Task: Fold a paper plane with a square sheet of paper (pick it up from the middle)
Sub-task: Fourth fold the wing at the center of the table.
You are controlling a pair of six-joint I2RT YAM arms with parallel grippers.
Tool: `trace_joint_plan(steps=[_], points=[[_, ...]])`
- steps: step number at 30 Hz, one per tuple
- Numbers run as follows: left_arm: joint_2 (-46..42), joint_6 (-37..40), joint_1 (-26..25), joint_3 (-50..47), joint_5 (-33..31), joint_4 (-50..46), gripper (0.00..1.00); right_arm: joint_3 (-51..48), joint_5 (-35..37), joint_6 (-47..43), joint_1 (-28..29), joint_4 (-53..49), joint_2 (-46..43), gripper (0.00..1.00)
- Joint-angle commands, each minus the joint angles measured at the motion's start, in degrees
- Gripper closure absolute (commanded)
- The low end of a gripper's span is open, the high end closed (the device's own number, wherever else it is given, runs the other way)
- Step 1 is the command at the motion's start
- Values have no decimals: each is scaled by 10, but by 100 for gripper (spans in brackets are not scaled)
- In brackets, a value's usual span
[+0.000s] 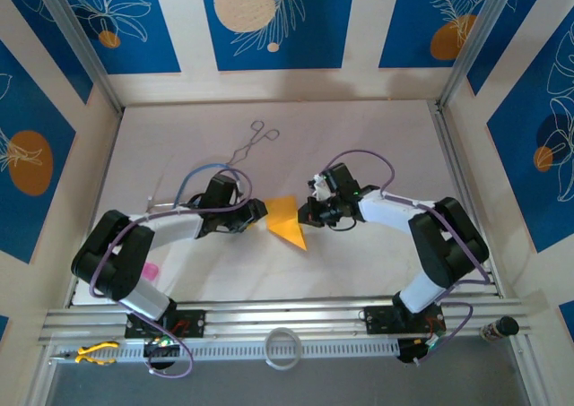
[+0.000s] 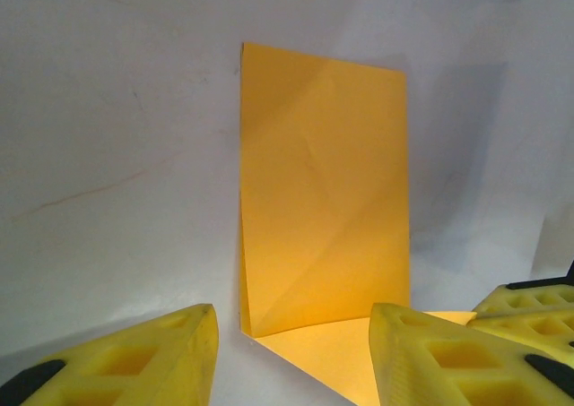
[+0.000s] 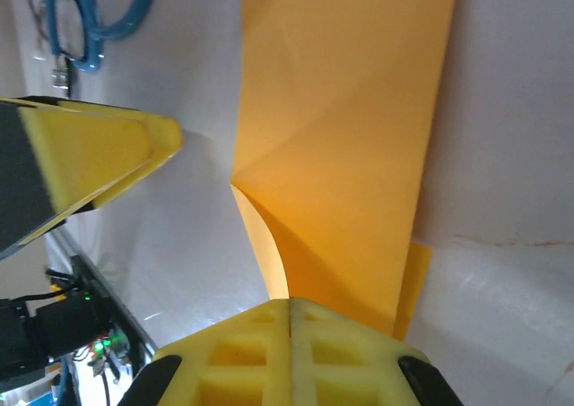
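The left arm (image 1: 170, 228) and the right arm (image 1: 395, 212) reached inward from their bases, with the grippers facing each other. The left gripper (image 1: 261, 211) had its fingers apart with a clear gap between them. The right gripper (image 3: 289, 309) had its fingers pressed together, clamping an edge of the square sheet of paper (image 3: 341, 110).

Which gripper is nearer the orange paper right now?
Right. The right gripper is shut on the orange paper; the left gripper sits open at its opposite edge, not gripping.

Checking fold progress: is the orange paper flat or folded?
Folded: the paper shows diagonal creases, and one flap stands up off the table.
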Motion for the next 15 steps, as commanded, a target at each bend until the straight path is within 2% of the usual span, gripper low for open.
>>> trace_joint_plan(steps=[1,10,15], points=[[21,0,11,6,45,31,51,-19,-46,17,-11,34,-20,98],[66,-39,13,11,81,91,52,-47,-66,32,-25,65,-39,98],[81,-49,13,20,93,109,57,-56,-70,34,-29,72,-44,98]])
